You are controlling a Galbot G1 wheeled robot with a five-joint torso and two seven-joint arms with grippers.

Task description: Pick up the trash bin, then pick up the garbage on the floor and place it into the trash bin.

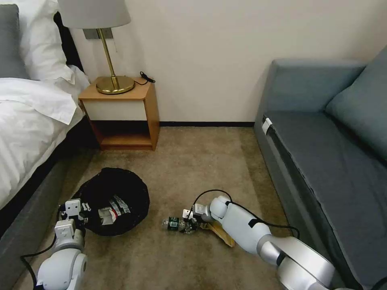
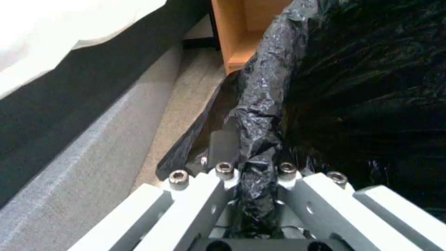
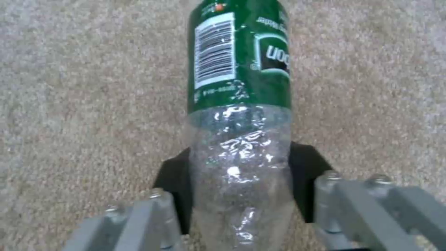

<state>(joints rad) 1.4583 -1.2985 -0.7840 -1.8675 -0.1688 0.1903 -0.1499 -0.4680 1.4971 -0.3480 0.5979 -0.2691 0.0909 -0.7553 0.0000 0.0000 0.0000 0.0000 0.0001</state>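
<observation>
The trash bin [image 1: 121,183], low and round with a black bag liner, sits on the carpet to the left, and red-and-white wrappers [image 1: 112,210] lie inside it. My left gripper [image 1: 77,210] is shut on its near-left rim; in the left wrist view the left gripper [image 2: 253,153] pinches the crinkled black bag rim [image 2: 264,104]. A clear bottle with a green label [image 1: 173,222] lies on the carpet. My right gripper [image 1: 188,224] is closing on its clear end, and in the right wrist view the black pads [image 3: 304,174] press both sides of the bottle [image 3: 239,69]. A yellow-brown packet [image 1: 221,233] lies under the right forearm.
The bed [image 1: 28,121] and its grey base run along the left. A wooden nightstand [image 1: 121,112] with a brass lamp [image 1: 113,80] stands at the back wall. A grey-blue sofa [image 1: 322,153] lines the right side. Open carpet [image 1: 193,169] lies between them.
</observation>
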